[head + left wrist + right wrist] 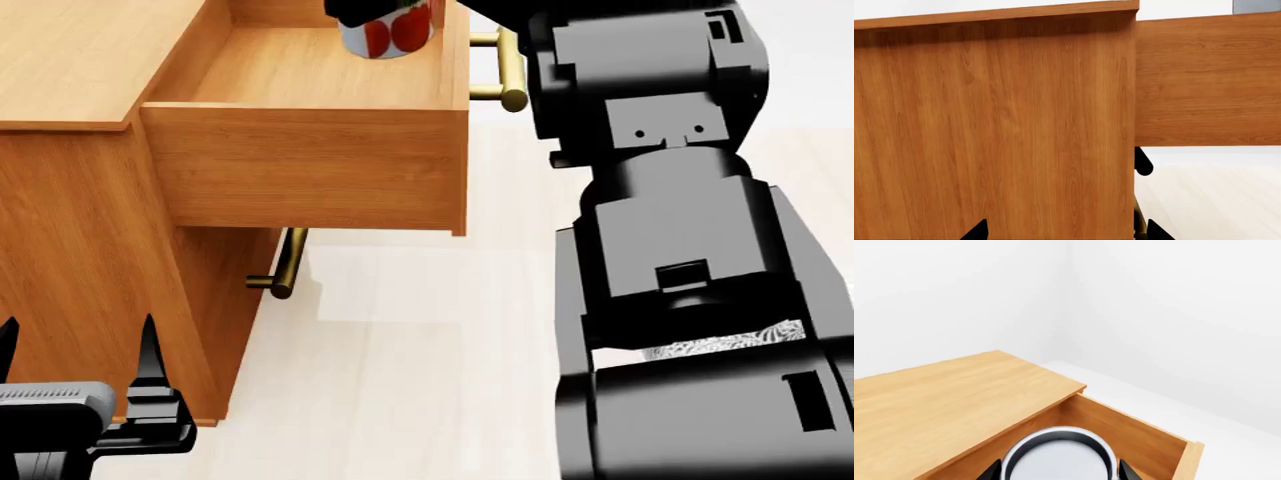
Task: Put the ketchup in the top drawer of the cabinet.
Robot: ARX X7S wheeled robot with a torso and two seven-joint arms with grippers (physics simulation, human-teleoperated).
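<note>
Jaws of the right gripper (1057,471) clamp the ketchup (391,30) over the pulled-out top drawer (320,165) of the cabinet (67,60); lowering and release remain (then closing, perhaps); the left gripper (74,345) idles low, jaws parted.

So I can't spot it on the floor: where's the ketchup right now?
In the head view, the ketchup is at the top, held by the right gripper over the open top drawer.
</note>
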